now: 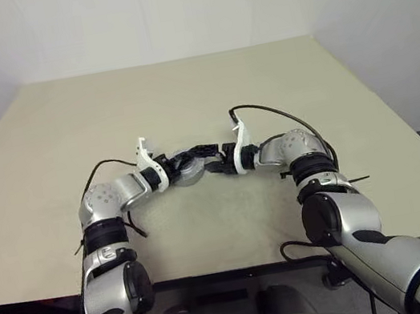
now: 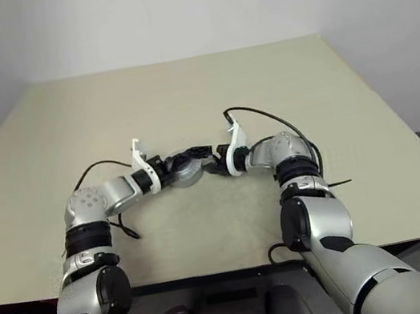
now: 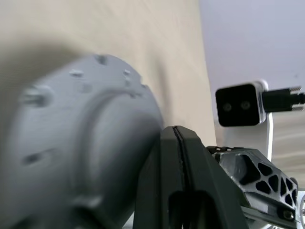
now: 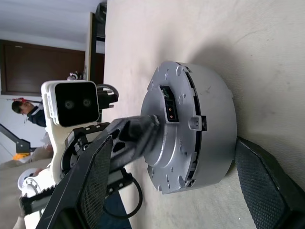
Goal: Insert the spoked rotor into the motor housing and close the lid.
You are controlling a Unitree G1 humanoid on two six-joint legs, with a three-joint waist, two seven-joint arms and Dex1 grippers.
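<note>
My left gripper [image 1: 181, 164] is shut, close by the round silver metal motor housing [image 4: 190, 126] mid-table; my right gripper [image 1: 213, 162] sits spread wide, straddling it.

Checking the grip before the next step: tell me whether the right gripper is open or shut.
Open. In the right wrist view the right gripper has its two black fingers spread wide on either side of the silver motor housing, not pressed against it.

Two head views, high at the near edge, looking forward and down over the counter [image 1: 183, 96], sharing nearly everything. Wrist views very close, facing each other across the motor housing [image 4: 195, 126], common to all.
</note>
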